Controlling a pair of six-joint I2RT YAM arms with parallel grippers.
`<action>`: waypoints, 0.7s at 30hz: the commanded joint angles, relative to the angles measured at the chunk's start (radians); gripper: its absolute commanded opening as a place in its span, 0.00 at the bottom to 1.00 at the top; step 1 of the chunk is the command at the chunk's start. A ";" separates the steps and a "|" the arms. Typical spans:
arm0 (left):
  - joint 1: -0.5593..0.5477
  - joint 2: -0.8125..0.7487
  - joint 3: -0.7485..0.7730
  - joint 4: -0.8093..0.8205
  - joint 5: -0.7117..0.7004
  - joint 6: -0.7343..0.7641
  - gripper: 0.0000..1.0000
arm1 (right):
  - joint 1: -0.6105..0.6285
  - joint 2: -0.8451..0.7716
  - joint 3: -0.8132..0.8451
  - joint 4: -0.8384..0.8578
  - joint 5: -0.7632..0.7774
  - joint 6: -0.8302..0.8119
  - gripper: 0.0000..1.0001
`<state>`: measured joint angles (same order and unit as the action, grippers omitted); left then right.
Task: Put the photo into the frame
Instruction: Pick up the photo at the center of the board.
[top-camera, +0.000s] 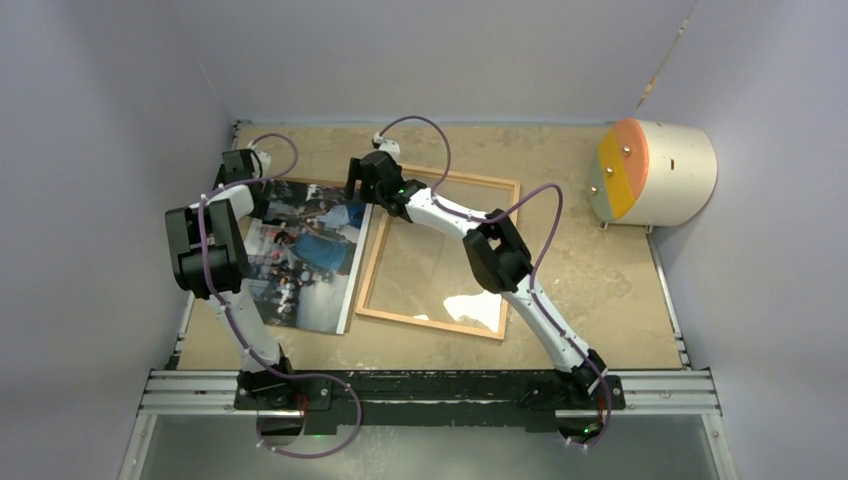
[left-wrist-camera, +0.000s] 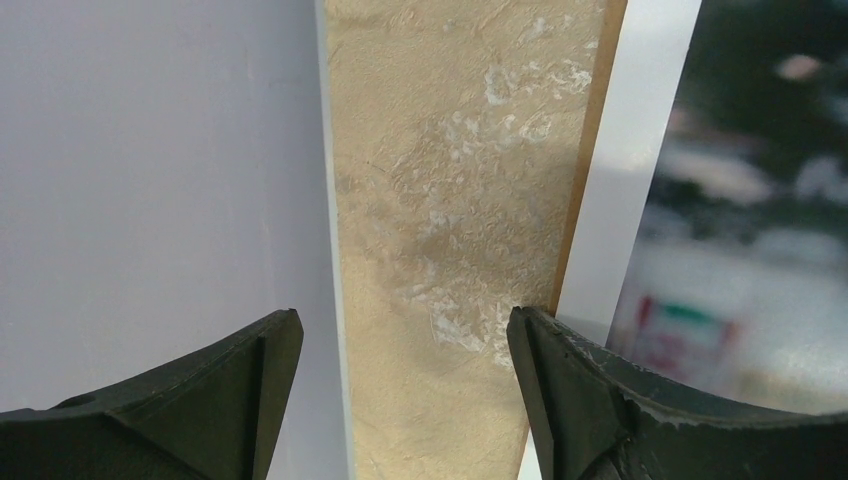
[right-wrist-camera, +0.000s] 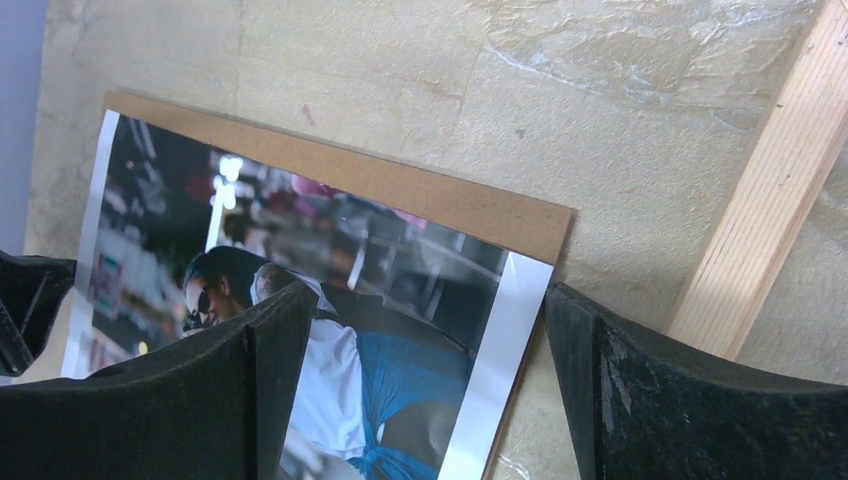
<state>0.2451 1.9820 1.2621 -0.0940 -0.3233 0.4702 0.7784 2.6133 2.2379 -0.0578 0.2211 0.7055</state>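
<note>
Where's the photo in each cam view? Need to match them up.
Top external: the photo is left of centre, beside the frame.
Left wrist: photo at right edge, blurred.
Right wrist: photo lower left, on brown board.
Shared landmark: tan textured tabletop.

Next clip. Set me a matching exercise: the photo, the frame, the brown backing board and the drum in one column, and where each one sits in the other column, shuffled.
Things:
1. photo
2. frame
3. backing board
4. drum

Places:
A. far right corner of the table, lying on its side
B. beneath another item, showing only as a brown strip at the far edge
C. middle of the table, lying flat, clear pane
D. left side of the table, face up

Pairs: 1-D, 2-C, 3-B, 4-A
</note>
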 joint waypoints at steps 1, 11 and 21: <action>-0.017 -0.013 -0.029 -0.001 0.010 0.012 0.80 | 0.033 -0.015 -0.009 0.040 0.039 -0.056 0.87; -0.018 -0.007 -0.041 -0.009 0.022 0.015 0.80 | 0.085 -0.004 0.065 0.013 0.106 -0.180 0.85; -0.019 -0.002 -0.048 -0.015 0.027 0.021 0.80 | 0.101 -0.002 0.061 0.024 0.094 -0.231 0.84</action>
<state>0.2390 1.9816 1.2453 -0.0647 -0.3470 0.4938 0.8452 2.6137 2.2608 -0.0803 0.3466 0.5045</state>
